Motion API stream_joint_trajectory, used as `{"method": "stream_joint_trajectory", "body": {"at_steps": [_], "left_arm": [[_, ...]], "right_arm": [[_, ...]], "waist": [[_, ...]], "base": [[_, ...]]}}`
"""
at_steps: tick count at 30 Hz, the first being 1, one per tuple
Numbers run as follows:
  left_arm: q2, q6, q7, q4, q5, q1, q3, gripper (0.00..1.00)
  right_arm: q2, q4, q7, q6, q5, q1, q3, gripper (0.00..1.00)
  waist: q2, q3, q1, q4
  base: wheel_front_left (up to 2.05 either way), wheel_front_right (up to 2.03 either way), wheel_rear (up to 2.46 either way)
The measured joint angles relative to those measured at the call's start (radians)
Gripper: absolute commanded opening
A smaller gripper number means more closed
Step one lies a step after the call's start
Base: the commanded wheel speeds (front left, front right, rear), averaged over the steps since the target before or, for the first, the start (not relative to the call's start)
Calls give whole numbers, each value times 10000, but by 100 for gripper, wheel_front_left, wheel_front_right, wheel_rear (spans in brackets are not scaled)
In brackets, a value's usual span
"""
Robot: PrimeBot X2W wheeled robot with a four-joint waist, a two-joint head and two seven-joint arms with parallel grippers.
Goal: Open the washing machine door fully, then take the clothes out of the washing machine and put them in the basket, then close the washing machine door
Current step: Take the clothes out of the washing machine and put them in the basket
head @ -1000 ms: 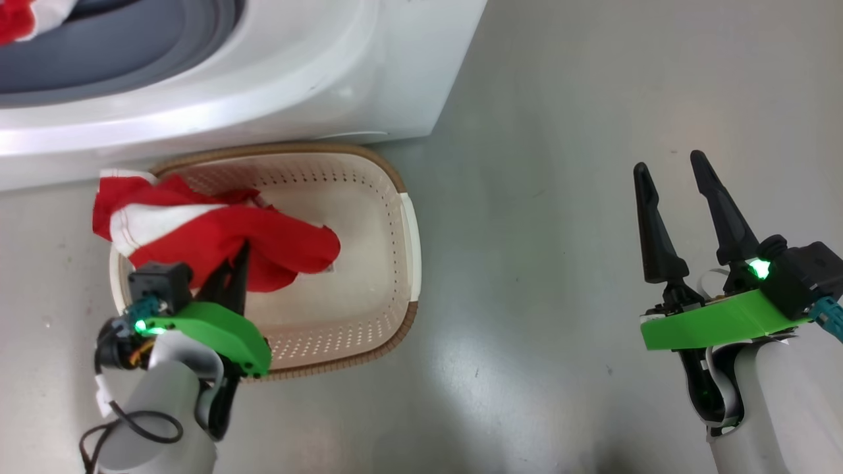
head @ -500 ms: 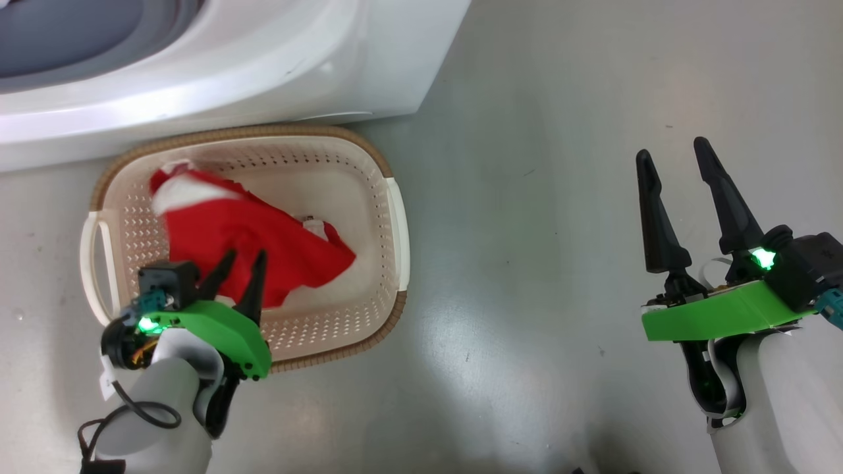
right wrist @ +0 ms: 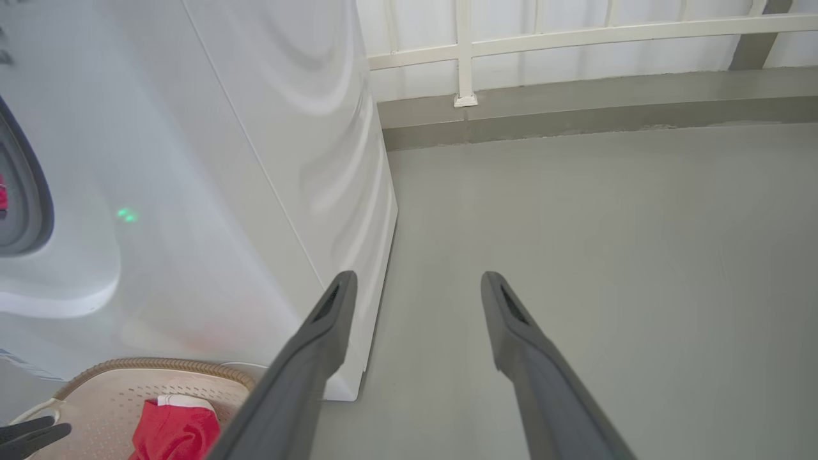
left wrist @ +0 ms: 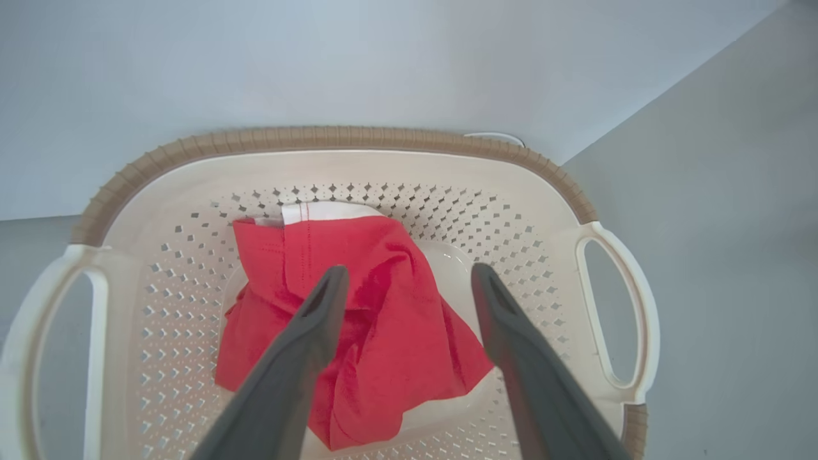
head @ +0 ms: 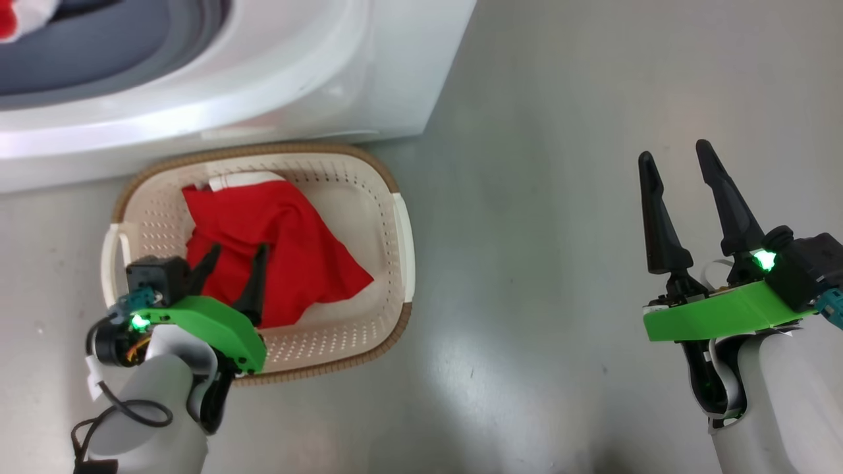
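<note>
A red garment with a white edge, one of the clothes (head: 296,250), lies loose inside the cream basket (head: 395,224) on the floor before the white washing machine (head: 296,79). My left gripper (head: 240,249) hovers open just above the garment with nothing between its fingers. The left wrist view shows that gripper (left wrist: 409,271) spread wide over the red cloth (left wrist: 383,319) and the basket (left wrist: 543,211). A scrap of red and white cloth (head: 6,23) shows in the drum opening by the grey rubber ring (head: 99,59). My right gripper (head: 673,151) stands open and empty over bare floor to the right. The washing machine door is out of view.
Grey floor (head: 560,263) stretches right of the basket and machine. The right wrist view shows the machine's side panel (right wrist: 287,160), a white railing (right wrist: 575,35) along a low grey kerb behind it, and the basket corner (right wrist: 96,396).
My left gripper has gone from shut on the red garment to open, and the garment has dropped into the basket. The right arm stays put; the camera shifted slightly.
</note>
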Motion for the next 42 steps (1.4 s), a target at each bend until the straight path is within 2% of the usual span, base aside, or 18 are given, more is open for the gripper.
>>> {"method": "stream_joint_trajectory", "body": {"at_steps": [6,20,42], "left_arm": [[29,0,0,-522,36,332,602,100],[-46,0,0,-2245,1246,1931,2525,100],[-198,0,-2,-5896,2353,4822,3530,100]], "right_arm": [[0,176,0,0,-2,72,-4,100],[4,623,0,0,-6,757,-25,100],[35,788,0,0,-2,2602,-470,100]], "waist": [[0,-560,0,74],[0,-2333,0,287],[0,-4492,0,528]], "base": [[0,0,0],[0,0,0],[0,0,0]]}}
